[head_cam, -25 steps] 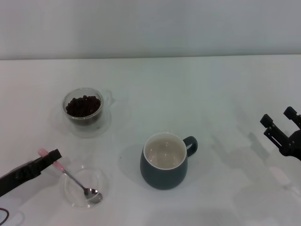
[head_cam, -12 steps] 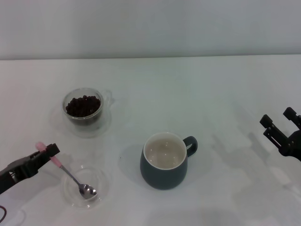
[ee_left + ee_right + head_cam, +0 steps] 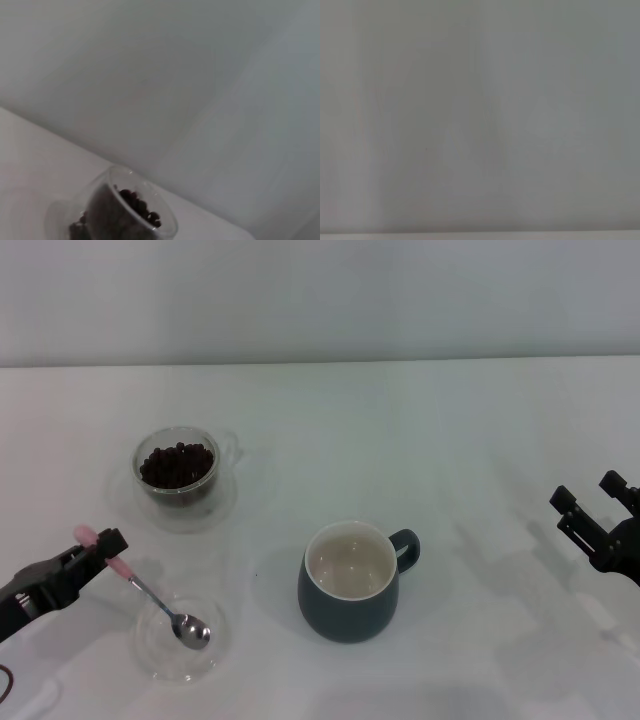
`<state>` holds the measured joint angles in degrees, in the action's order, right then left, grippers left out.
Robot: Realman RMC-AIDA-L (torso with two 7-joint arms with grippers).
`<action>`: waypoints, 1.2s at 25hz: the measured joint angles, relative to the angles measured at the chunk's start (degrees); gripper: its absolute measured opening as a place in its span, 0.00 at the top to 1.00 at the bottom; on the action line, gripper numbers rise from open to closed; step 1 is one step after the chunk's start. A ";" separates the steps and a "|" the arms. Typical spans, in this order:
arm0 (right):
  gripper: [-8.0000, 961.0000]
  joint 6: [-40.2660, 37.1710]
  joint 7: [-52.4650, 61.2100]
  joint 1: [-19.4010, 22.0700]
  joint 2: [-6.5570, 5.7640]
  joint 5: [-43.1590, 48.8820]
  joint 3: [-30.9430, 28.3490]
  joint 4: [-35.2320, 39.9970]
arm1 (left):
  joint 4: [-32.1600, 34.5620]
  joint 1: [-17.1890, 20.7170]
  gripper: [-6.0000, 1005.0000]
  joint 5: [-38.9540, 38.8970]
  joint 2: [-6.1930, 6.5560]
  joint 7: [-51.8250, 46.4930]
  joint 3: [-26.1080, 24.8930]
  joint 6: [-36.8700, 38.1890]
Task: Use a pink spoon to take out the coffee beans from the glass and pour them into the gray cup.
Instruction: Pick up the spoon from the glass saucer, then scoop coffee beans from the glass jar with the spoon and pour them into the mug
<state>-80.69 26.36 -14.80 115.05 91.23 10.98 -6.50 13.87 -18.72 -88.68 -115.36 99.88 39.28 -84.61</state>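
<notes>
left gripper (image 3: 100,545): closed on the handle of the pink spoon (image 3: 150,595), bowl hanging over the clear saucer (image 3: 160,660). advice: keep the bowl level, carry it up to the glass (image 3: 179,468) of coffee beans (image 3: 177,464), dip shallowly. gray cup (image 3: 348,582): near centre, no beans visible inside. right gripper (image 3: 594,510): parked at far right, fingers apart, holding nothing. change: the spoon sits slightly higher than half a second ago.

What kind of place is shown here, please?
Probably a lab test bench rather than a kitchen: a bare white table against a plain wall, with a glass of beans, a gray cup, a clear saucer, and a spoon held by the left end effector.
</notes>
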 joint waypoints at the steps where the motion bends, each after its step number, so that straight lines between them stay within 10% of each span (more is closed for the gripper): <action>1: 0.18 0.01 0.00 0.00 0.00 0.00 0.00 0.00 | 0.01 0.00 0.86 -0.10 0.03 0.06 0.00 -0.42; 10: 0.18 -0.04 -0.14 -0.09 0.00 -0.10 -0.50 0.00 | 0.10 0.02 0.86 -8.12 0.47 1.68 0.00 -2.63; 18: 0.18 -1.34 0.05 -0.58 0.00 -0.10 -1.58 -0.04 | 3.89 -0.67 0.86 -22.07 -2.14 5.43 0.00 -3.31; 30: 0.18 -2.23 0.09 -1.54 0.00 -0.22 -6.47 0.67 | 4.98 -11.26 0.86 -19.13 -1.54 5.36 0.52 15.62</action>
<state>-82.93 26.45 -16.34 115.05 91.01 4.52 -5.84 18.85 -29.97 -107.81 -116.90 105.24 39.81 -68.99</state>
